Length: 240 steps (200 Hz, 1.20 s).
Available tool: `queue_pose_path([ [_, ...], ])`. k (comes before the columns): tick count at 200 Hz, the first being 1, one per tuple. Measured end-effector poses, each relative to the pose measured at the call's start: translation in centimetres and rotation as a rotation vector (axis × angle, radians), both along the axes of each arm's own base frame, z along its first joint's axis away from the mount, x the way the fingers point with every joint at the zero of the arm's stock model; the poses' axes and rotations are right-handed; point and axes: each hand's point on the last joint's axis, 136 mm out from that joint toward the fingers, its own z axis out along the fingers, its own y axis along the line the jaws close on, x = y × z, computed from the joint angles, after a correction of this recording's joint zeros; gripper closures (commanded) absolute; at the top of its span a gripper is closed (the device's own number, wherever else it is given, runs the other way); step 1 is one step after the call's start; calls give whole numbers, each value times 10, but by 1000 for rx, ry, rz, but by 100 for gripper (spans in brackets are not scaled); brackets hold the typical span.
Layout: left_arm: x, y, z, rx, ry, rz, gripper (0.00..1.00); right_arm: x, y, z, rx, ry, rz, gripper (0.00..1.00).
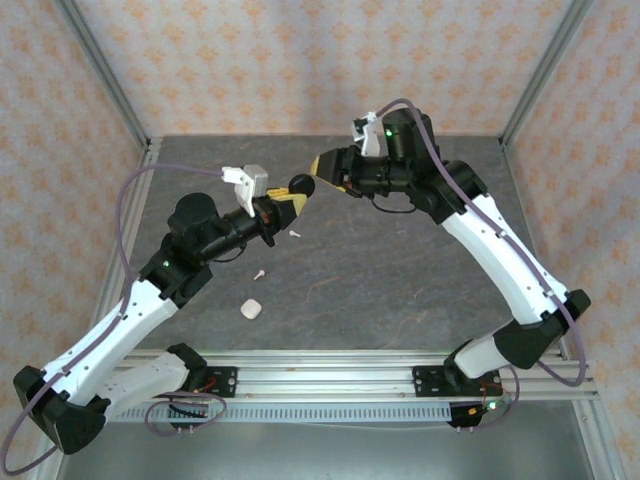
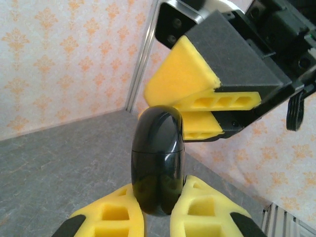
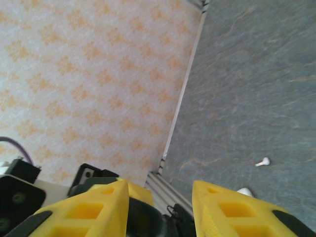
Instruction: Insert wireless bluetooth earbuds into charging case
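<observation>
Top view, left gripper (image 1: 287,203): closed on the black charging case (image 1: 298,185), held up above the table (image 1: 400,290) near its middle rear.
Top view, right gripper (image 1: 322,165): reaches in from the right, its yellow tips just beside the far end of the charging case; how far apart the jaws stand cannot be told from here.
Top view, white earbud (image 1: 295,234): lies on the table below the two grippers, outside any case.
Top view, second white earbud (image 1: 259,272): lies on the table nearer the arm bases, apart from the first.
Top view, white rounded case (image 1: 251,310): rests on the table just in front of the second white earbud; whether its lid is up cannot be told.
Left wrist view, charging case (image 2: 158,158): glossy black, upright, its lid seam closed, its lower end pinched between the left gripper's two yellow fingers (image 2: 111,217).
Left wrist view, right gripper's fingers (image 2: 182,74): hang just behind and above the top of the case; whether they touch it cannot be told.
Right wrist view, right gripper (image 3: 160,207): jaws part open, a clear gap between the yellow fingers, with a dark shape low in the gap close to the left-hand finger.
Right wrist view, earbud: one white earbud (image 3: 262,161) lies on the grey table beyond the fingers; which of the two it is cannot be told.
</observation>
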Motion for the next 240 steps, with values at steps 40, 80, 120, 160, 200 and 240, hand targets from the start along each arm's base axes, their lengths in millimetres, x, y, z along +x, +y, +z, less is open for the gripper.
queue_pose_path([
  [40, 11, -6, -9, 10, 64, 3, 100, 14, -41, -12, -45, -5, -170, 57],
  [80, 35, -25, -32, 78, 210, -17, 100, 24, -90, -48, -94, 85, -359, 57],
  [120, 59, -52, -82, 149, 377, -72, 100, 20, -120, -89, -165, 184, -461, 56],
  [160, 86, -82, -151, 197, 566, -122, 100, 9, -133, -109, -214, 215, -488, 55],
  [200, 113, -118, -201, 254, 694, -143, 100, -5, -151, -131, -253, 253, -523, 54],
  [240, 129, -163, -252, 324, 803, -169, 100, -11, -158, -147, -288, 282, -541, 54],
])
